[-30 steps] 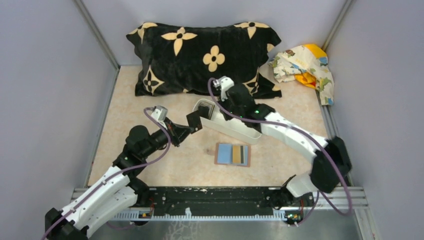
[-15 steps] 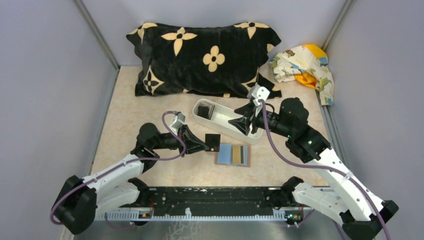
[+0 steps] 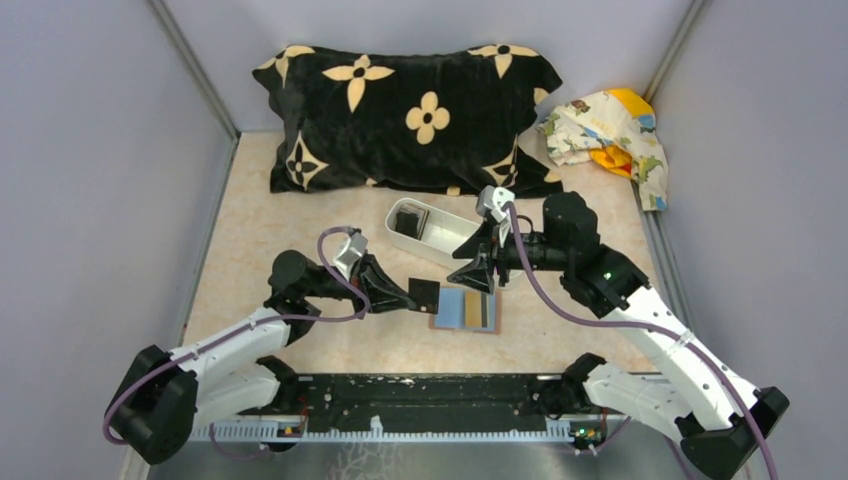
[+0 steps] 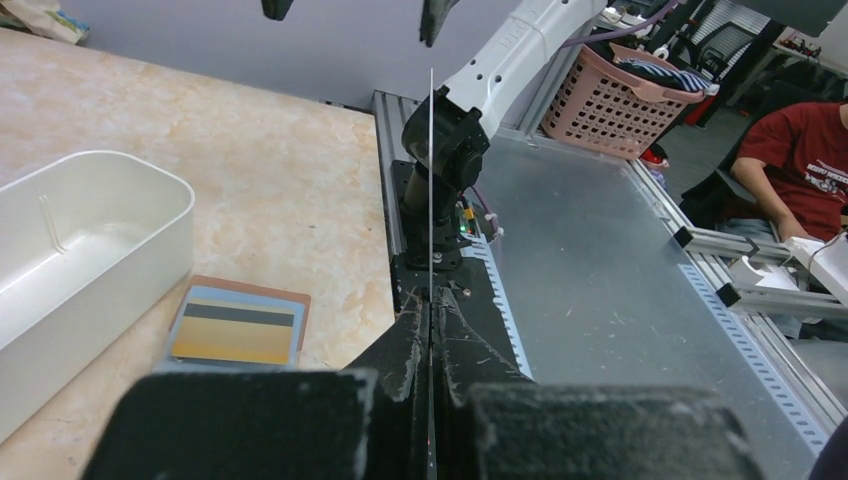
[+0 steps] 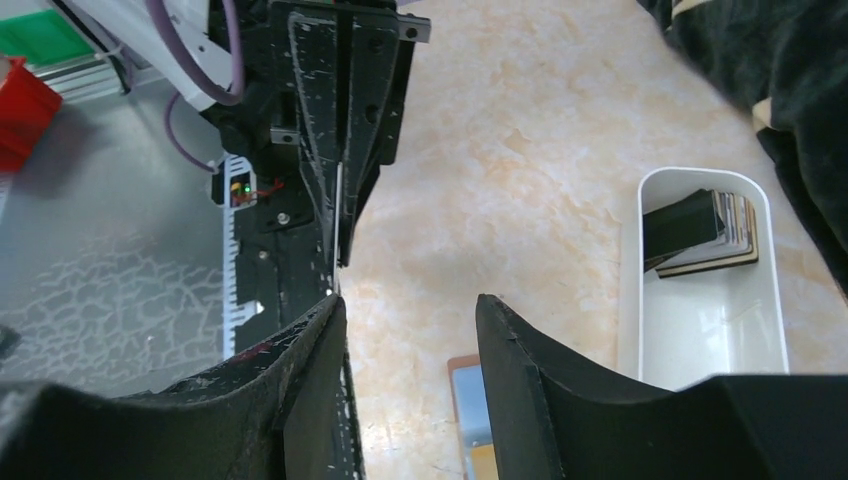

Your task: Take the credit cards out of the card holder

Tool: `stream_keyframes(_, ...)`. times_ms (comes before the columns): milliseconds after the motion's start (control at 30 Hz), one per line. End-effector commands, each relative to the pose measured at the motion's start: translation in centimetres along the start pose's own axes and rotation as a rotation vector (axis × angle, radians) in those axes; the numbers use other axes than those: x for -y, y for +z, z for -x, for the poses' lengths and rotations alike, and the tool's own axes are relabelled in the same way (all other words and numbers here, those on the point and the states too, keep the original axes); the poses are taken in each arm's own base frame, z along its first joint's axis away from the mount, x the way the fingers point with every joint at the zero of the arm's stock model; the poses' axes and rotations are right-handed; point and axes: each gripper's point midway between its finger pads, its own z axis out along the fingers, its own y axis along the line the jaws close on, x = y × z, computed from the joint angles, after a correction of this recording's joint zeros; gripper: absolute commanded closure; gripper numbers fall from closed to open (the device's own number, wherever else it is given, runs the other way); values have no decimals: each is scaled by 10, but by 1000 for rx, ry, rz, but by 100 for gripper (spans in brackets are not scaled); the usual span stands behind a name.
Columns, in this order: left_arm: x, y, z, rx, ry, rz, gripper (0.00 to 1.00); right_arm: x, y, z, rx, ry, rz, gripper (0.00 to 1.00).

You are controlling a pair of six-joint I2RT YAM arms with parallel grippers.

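Note:
The card holder (image 3: 452, 308) lies open on the table, brown rim, light blue inside. A tan credit card (image 3: 472, 309) with a dark stripe sits in it. My left gripper (image 3: 412, 295) is shut on a dark credit card (image 3: 426, 293), held on edge just left of the holder; the left wrist view shows it as a thin line (image 4: 431, 190). My right gripper (image 3: 478, 276) hangs open and empty over the holder's far edge. In the right wrist view its fingers (image 5: 318, 345) frame bare table and a corner of the holder (image 5: 468, 392).
A long white tray (image 3: 455, 243) lies behind the holder with dark cards (image 3: 408, 222) stacked at its left end. A black flowered pillow (image 3: 400, 110) and a patterned cloth (image 3: 610, 130) lie at the back. Grey walls close both sides; a black rail (image 3: 430, 395) runs along the near edge.
My right gripper has opened and swung from the tray's left end to above the holder. My left gripper has carried the dark card from beside the tray down to the holder's left side.

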Motion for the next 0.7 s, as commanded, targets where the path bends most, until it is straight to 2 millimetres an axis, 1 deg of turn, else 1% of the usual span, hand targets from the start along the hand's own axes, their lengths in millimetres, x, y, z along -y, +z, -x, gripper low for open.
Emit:
stream_keyframes(0,1,2,5,4,50,-24,100,-18,-7,37,104,-58,76,48)
stream_keyframes(100,-1,3,5,2,48,-25,100,-20,-6,37,104,-49,94,48)
stream_keyframes(233,-2,5,9,4,48,-25,100,-19,0,30,91,-25,111,48)
stream_keyframes(300,-3,5,8,0,40,-28,100,-20,2,29,94,-19,121,47)
stream_keyframes(667,4,5,9,5,37,-55,100,-15,18,23,87,-3,142,42)
